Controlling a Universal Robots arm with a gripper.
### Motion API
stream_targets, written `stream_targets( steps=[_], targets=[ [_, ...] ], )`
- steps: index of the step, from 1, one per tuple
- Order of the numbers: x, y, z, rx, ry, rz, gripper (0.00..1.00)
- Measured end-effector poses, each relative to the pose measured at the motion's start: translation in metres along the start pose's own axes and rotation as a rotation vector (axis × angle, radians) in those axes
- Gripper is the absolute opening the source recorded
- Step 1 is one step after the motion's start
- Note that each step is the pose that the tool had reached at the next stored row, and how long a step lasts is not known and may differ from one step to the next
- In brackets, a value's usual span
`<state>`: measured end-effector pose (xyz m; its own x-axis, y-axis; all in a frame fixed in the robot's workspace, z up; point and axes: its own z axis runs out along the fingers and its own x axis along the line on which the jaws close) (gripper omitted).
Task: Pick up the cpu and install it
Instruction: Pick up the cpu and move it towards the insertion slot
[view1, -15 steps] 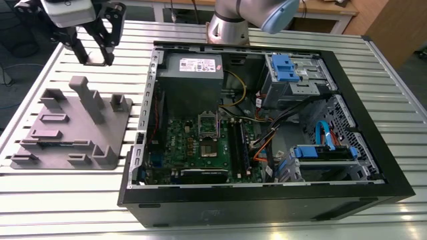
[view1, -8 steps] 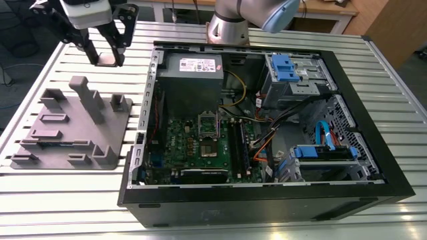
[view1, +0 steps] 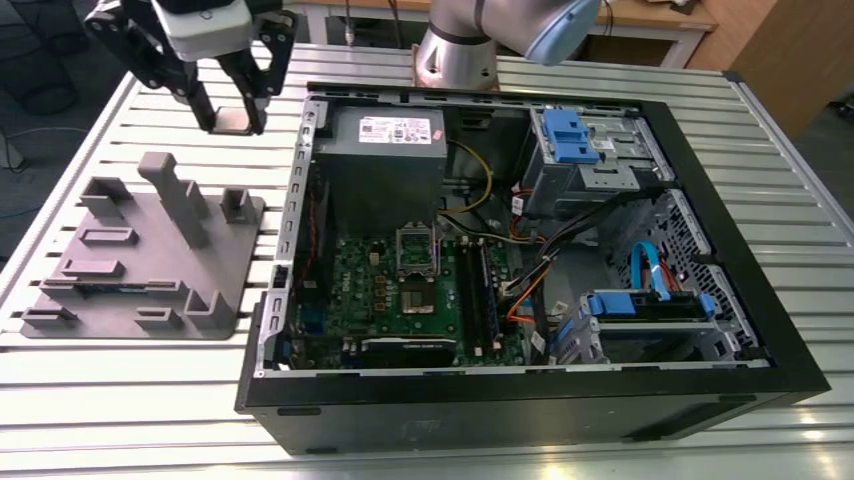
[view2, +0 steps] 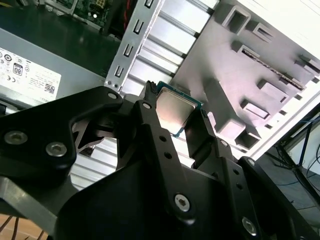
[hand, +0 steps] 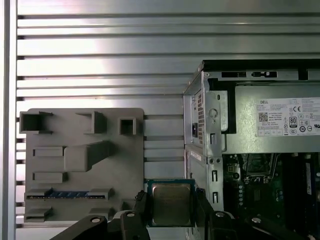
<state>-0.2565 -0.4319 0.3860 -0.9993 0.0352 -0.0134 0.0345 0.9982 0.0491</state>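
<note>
The claw (view1: 236, 118) grips the cpu (hand: 171, 205) above the tabletop (view1: 134, 400). Transport step, I judge; the socket (view1: 418, 250) lies well apart.

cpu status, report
hand shut on cpu; cpu in the air over the table, between grey tray and computer case; nothing seen blocking

Exterior view: high, looking down on computer case (view1: 534, 390) and fixture plate (view1: 134, 250). Both wrist views: close behind gripper (hand: 172, 202), facing same two.
</note>
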Motion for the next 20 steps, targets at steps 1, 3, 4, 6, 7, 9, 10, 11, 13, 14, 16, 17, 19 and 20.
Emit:
stream_targets(
  steps=[1, 3, 4, 6, 7, 9, 10, 11, 13, 14, 16, 17, 19, 20],
  targets=[
    [-0.0023, 0.0001, 0.0002, 0.0, 0.0, 0.0, 0.47],
    [-0.0068, 0.0002, 0.0006, 0.0, 0.0, 0.0, 0.47],
    [-0.0094, 0.0003, 0.0008, -0.0001, -0.0001, 0.0, 0.47],
    [-0.0141, 0.0005, 0.0011, 0.0, 0.0, 0.0, 0.47],
    [-0.0163, 0.0005, 0.0014, -0.0001, -0.0001, 0.0, 0.47],
    [-0.0207, 0.0007, 0.0016, 0.0, 0.0, 0.0, 0.47],
    [-0.0231, 0.0007, 0.0018, 0.0, 0.0, 0.0, 0.47],
    [-0.0255, 0.0008, 0.002, 0.0, -0.0001, 0.0, 0.47],
    [-0.0303, 0.001, 0.0024, -0.0001, -0.0001, 0.0, 0.47],
    [-0.0326, 0.0011, 0.0025, -0.0001, -0.0001, 0.0, 0.47],
    [-0.0373, 0.0012, 0.0028, -0.0001, 0.0, 0.0, 0.47],
    [-0.0399, 0.0013, 0.003, 0.0, 0.0, 0.0, 0.47],
    [-0.0444, 0.0014, 0.0033, -0.0001, 0.0, 0.0, 0.47],
    [-0.0467, 0.0015, 0.0034, 0.0, 0.0, 0.0, 0.47]
  ],
)
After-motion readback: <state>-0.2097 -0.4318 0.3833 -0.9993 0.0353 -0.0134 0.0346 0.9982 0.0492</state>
